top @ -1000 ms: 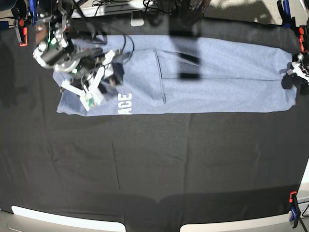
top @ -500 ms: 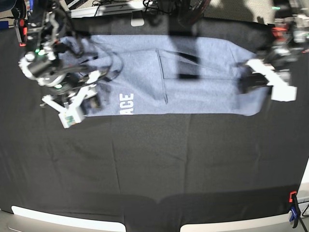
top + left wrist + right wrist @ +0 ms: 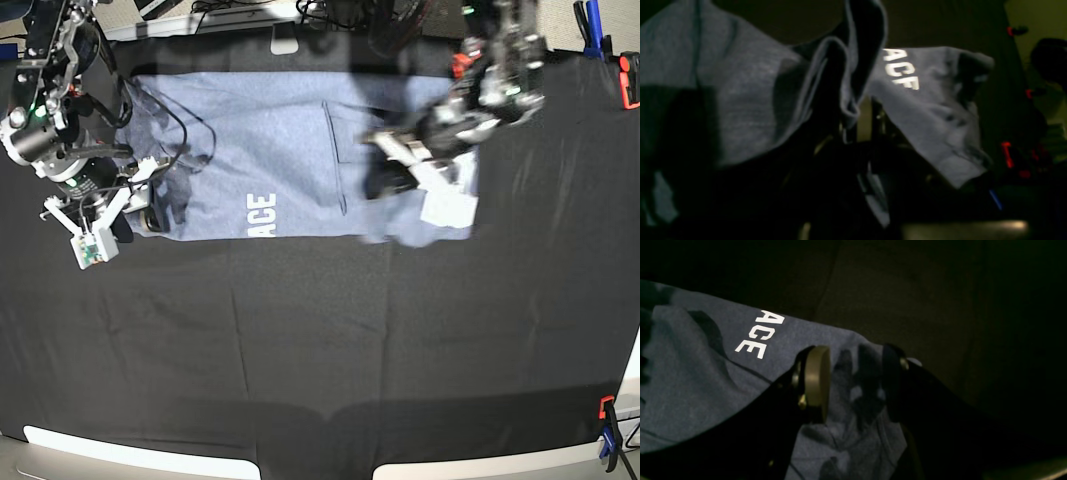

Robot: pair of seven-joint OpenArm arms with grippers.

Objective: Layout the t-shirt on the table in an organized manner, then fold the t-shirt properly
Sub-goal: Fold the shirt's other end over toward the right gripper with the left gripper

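Base view: left gripper (image 3: 412, 170), fingers clenched on the t-shirt (image 3: 270, 150) hem, seemingly folds toward nine o'clock; right gripper (image 3: 120, 205) fingers released. Next: lay it flat on the surface (image 3: 320, 350).

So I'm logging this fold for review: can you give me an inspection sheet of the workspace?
Surface: table under black cloth, faint creases.
Job's things: t-shirt along the far side, one end lifted and folding over; lettering showing.
Clutter: nothing seen.
Grippers: left gripper shut on the lifted end; right gripper open over the other end.
Cables: black ones hang off the right arm.
Surroundings: clamps at the table edges.
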